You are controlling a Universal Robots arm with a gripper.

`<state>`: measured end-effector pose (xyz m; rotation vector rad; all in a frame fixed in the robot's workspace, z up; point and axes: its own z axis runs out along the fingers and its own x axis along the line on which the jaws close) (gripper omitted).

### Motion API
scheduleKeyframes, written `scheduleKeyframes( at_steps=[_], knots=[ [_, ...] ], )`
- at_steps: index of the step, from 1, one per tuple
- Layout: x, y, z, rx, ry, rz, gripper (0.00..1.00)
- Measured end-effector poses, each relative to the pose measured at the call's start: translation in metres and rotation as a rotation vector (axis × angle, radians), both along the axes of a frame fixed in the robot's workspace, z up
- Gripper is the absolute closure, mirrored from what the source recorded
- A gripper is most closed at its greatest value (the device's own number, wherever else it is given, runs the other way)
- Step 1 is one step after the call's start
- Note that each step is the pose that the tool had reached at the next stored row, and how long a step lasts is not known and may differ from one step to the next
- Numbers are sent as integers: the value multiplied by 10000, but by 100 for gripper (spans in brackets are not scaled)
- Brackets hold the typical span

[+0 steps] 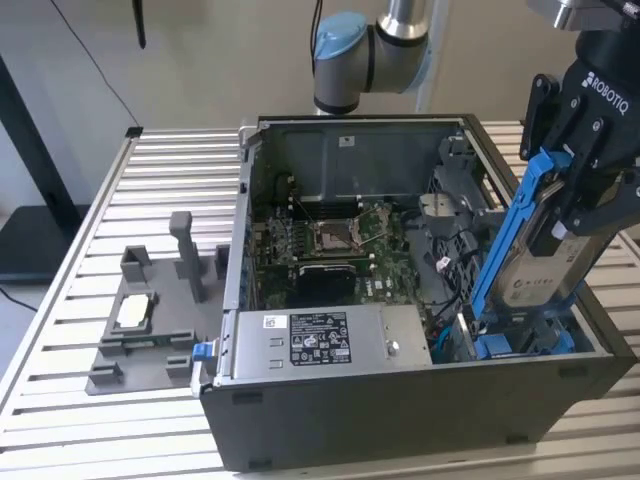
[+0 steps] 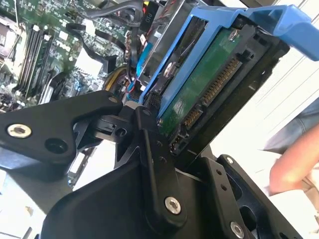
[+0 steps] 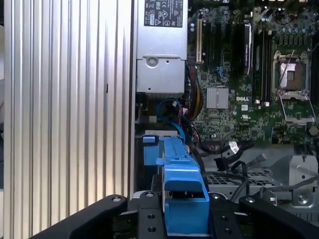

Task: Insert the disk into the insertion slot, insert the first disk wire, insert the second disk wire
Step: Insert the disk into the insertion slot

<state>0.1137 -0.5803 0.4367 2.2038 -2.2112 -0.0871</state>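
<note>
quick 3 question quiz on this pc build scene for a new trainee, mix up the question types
1. True or false: the end effector is empty.
2. In the exterior view the disk is: A) lying flat; B) tilted, lower end down by the insertion slot; C) pushed fully in, out of sight.
3. What colour is the disk's carrier frame?
Key: 1 false, it is shut on the disk. 2 B. 3 blue.

Tilted disk [image 1: 536, 275] in blue carrier, lower end at insertion slot [image 1: 503, 346].
</note>
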Motion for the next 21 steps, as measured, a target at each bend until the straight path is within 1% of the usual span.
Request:
scheduleKeyframes(
  at_steps=[3,11,21],
  knots=[
    [0,0,-48,1,0,0,68],
    [3,0,-137,1,0,0,68],
    [27,0,-228,0,0,44,68]
  ],
)
